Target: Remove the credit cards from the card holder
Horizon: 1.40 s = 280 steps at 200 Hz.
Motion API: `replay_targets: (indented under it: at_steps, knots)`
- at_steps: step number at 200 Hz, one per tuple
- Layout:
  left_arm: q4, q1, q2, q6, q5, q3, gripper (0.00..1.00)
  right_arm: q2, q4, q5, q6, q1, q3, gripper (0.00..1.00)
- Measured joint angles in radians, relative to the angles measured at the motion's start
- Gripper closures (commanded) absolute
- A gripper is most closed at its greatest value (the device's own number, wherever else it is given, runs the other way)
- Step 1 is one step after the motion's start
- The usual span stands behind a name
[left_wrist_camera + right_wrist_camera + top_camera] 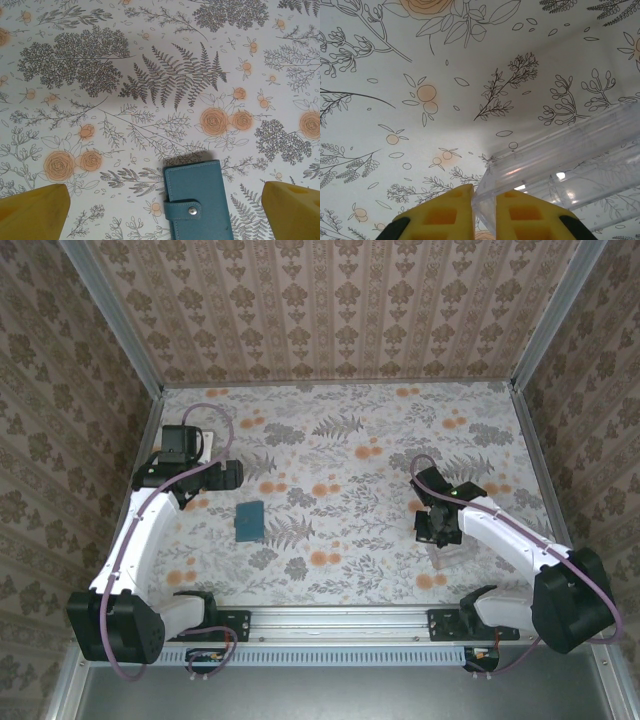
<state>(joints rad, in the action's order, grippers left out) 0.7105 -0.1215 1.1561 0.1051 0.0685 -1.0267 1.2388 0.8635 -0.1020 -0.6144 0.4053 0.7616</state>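
The card holder [250, 521] is a teal wallet lying flat on the floral table, closed by a side tab with a metal snap [192, 211]. The credit cards are hidden. My left gripper [218, 476] hovers just behind and left of the card holder. In the left wrist view it [164, 214] is open wide, its yellow fingertips [35, 212] at the two bottom corners and the card holder [200, 205] low between them, untouched. My right gripper [485, 210] is shut on the thin wall of a clear plastic box [570, 155].
The clear plastic box [450, 550] sits at the right of the table under my right gripper [437, 525]. Patterned walls enclose the table on three sides, with a metal rail [340, 622] along the near edge.
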Motion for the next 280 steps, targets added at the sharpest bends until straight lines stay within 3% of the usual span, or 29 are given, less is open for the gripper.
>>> replay_targets:
  at_steps: [69,172,280]
  knots:
    - [0.0,0.0,-0.003,0.0,0.0,0.003,0.0,-0.005,0.0,-0.017,0.0,0.002,0.0,1.0]
    - [-0.001,0.0,-0.009,0.0,0.0,0.006,0.0,0.013,0.029,-0.026,-0.032,0.053,0.09,1.0]
    - [-0.004,0.0,-0.021,0.0,0.007,0.006,0.0,0.383,0.002,-0.119,-0.21,0.276,0.477,1.0]
